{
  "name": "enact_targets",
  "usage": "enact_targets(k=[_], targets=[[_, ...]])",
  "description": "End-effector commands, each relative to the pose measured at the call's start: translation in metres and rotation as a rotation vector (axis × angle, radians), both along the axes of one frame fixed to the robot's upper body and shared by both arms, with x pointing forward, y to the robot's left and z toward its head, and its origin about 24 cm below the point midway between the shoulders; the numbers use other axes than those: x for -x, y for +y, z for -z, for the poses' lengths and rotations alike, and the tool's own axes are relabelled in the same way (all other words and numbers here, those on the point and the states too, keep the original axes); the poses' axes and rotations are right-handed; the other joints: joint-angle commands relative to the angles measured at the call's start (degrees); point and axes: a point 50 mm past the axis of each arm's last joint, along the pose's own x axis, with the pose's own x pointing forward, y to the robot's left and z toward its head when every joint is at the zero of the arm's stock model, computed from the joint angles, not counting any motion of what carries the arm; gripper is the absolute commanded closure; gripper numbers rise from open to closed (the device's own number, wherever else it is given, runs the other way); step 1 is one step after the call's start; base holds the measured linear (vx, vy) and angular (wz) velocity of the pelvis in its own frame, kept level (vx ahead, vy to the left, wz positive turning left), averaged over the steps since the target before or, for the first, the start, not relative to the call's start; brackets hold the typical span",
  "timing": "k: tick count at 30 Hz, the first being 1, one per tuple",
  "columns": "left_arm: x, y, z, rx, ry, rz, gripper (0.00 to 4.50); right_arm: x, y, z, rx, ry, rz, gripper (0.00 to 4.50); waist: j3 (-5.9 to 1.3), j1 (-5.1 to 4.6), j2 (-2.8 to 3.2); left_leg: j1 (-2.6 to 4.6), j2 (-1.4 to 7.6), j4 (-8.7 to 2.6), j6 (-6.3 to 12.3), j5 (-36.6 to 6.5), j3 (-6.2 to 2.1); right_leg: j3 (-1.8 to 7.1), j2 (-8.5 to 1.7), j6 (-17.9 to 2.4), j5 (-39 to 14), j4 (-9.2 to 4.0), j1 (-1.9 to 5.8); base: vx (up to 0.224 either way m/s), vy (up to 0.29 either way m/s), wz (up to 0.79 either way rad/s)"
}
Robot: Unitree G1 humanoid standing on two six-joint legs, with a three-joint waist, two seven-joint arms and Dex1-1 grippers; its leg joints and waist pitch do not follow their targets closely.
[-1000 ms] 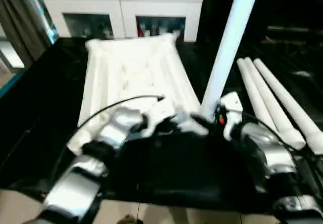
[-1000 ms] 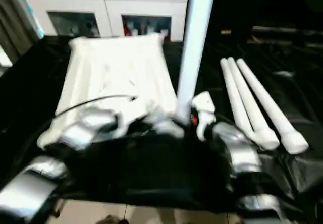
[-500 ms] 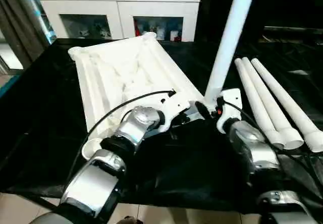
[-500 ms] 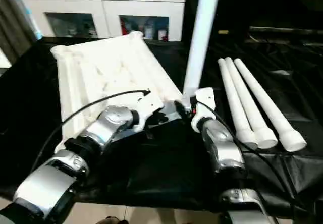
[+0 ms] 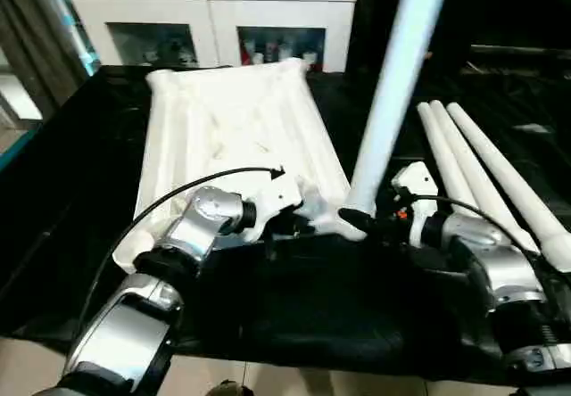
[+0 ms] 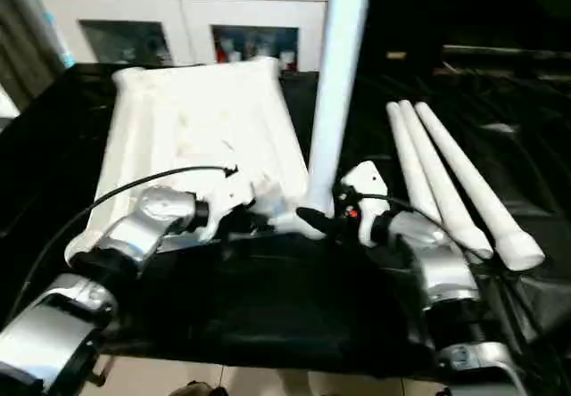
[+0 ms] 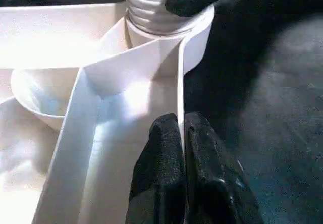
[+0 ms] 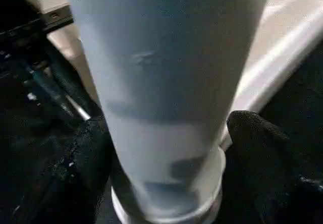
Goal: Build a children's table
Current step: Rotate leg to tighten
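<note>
The tabletop (image 5: 234,142) lies underside up on the black-draped work table (image 5: 71,191), and within the last half second it has swung back from a skewed angle to lie nearly square to the robot. The left gripper (image 7: 182,148) is pinched shut on the tabletop's thin rim wall, just beside the near right corner socket (image 7: 194,30). The right gripper (image 8: 166,148) is clamped around the base of the leg (image 5: 393,93), which stands almost upright in that socket with its ridged end seated. The swing suggests the leg is being twisted home, the left gripper bracing the tabletop. Three spare legs (image 5: 486,177) lie well to the right of the tabletop.
</note>
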Motion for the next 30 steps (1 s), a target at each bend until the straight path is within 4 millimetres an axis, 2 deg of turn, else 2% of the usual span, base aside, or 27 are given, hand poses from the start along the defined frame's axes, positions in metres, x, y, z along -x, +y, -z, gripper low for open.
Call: enact_targets(k=[1,8,15,18,19,21,22,23,24,26,27,28,29,30], targets=[[0.002,-0.001,-0.006,0.058,-0.014,0.038,4.50,-0.002,-0.004,-0.003,0.030,-0.008,-0.003,0.83,-3.86,0.01,-1.46,1.56,3.38,-3.81,5.06,-10.96,-1.35,2.23,-3.72,-13.58,-9.80,-4.13,2.44,0.000,0.000,0.00],[-0.001,0.007,-0.009,0.046,-0.018,0.030,4.50,0.002,0.000,-0.002,0.035,0.016,-0.066,1.51,-3.89,0.08,-1.67,1.45,3.28,-3.69,5.35,-9.87,-1.31,2.23,-3.77,-13.57,-8.77,-4.01,2.53,0.000,0.000,0.00],[-0.003,0.007,-0.009,0.047,-0.028,0.004,4.50,0.005,0.000,0.003,0.013,0.038,-0.055,1.80,-3.91,0.07,-1.78,1.48,3.28,-3.66,5.35,-9.60,-1.30,2.23,-3.72,-13.61,-8.61,-3.95,2.58,0.000,0.000,0.00],[-0.008,0.006,-0.009,0.042,-0.045,-0.076,4.50,0.005,-0.001,0.009,-0.022,0.064,0.040,1.82,-3.88,0.02,-1.75,1.47,3.24,-3.68,5.35,-9.56,-1.34,2.25,-3.77,-13.36,-9.24,-4.04,2.48,0.000,0.000,0.00],[-0.010,0.006,-0.009,0.042,-0.046,-0.099,4.50,0.004,-0.001,0.011,-0.020,0.063,0.063,1.82,-3.86,-0.03,-1.92,1.47,3.24,-3.71,5.15,-9.72,-1.34,2.27,-3.77,-13.22,-9.73,-4.11,2.44,0.000,0.000,0.00],[-0.019,0.002,-0.010,0.042,-0.072,-0.229,4.50,-0.002,-0.004,0.023,-0.014,0.076,0.250,1.83,-3.72,-0.20,-1.79,1.69,3.19,-3.87,4.02,-11.06,-1.37,2.33,-3.76,-12.67,-12.34,-4.41,2.18,0.000,0.000,0.00],[-0.019,0.002,-0.010,0.042,-0.072,-0.229,4.50,-0.002,-0.004,0.023,-0.014,0.076,0.250,1.83,-3.75,-0.32,-1.77,1.70,3.18,-3.91,3.59,-11.31,-1.40,2.35,-3.76,-12.57,-12.75,-4.40,2.17,0.000,0.000,0.00],[-0.024,-0.001,-0.010,0.036,-0.088,-0.317,4.50,-0.005,-0.005,0.030,-0.011,0.092,0.364,1.83,-3.71,-0.50,-1.84,1.69,3.13,-4.01,2.90,-11.87,-1.48,2.30,-3.79,-12.30,-13.70,-4.52,2.23,0.000,0.000,0.00],[-0.030,-0.006,-0.010,0.036,-0.098,-0.416,4.50,-0.009,-0.005,0.037,-0.012,0.115,0.494,1.83,-3.66,-0.70,-1.65,1.90,3.06,-4.14,2.04,-12.87,-1.49,2.35,-3.67,-12.14,-14.72,-4.66,1.97,0.000,0.000,0.00],[-0.036,-0.015,-0.012,0.059,-0.107,-0.540,4.50,-0.013,-0.003,0.042,-0.006,0.123,0.628,1.83,-3.69,-0.89,-1.74,2.08,3.00,-4.19,1.11,-13.48,-1.58,2.34,-3.72,-11.82,-15.24,-4.87,2.02,0.000,0.000,0.00],[-0.036,-0.016,-0.012,0.060,-0.107,-0.544,4.50,-0.013,-0.002,0.043,-0.007,0.124,0.633,1.83,-3.70,-0.95,-1.85,1.96,2.87,-4.14,1.36,-12.97,-1.51,2.37,-3.73,-11.67,-14.48,-4.87,2.14,0.000,0.000,0.00],[-0.037,-0.020,-0.013,0.065,-0.106,-0.576,4.50,-0.014,0.000,0.044,-0.010,0.132,0.667,1.84,-3.84,-0.85,-1.64,1.88,2.83,-4.04,1.62,-12.35,-1.54,2.38,-3.80,-11.65,-13.50,-4.78,2.31,0.000,0.000,0.00],[-0.038,-0.035,-0.015,0.094,-0.096,-0.621,4.50,-0.016,0.011,0.047,-0.032,0.148,0.727,1.84,-3.89,-0.98,-1.72,1.77,2.76,-3.91,2.51,-11.25,-1.37,2.49,-3.68,-11.84,-11.29,-4.66,2.22,0.000,0.000,0.00],[-0.037,-0.048,-0.017,0.114,-0.089,-0.628,4.50,-0.017,0.022,0.048,-0.040,0.154,0.740,1.84,-4.01,-0.74,-1.41,1.77,2.78,-3.88,2.93,-10.24,-1.46,2.43,-3.74,-12.10,-9.86,-4.51,2.25,0.000,0.000,0.00]])
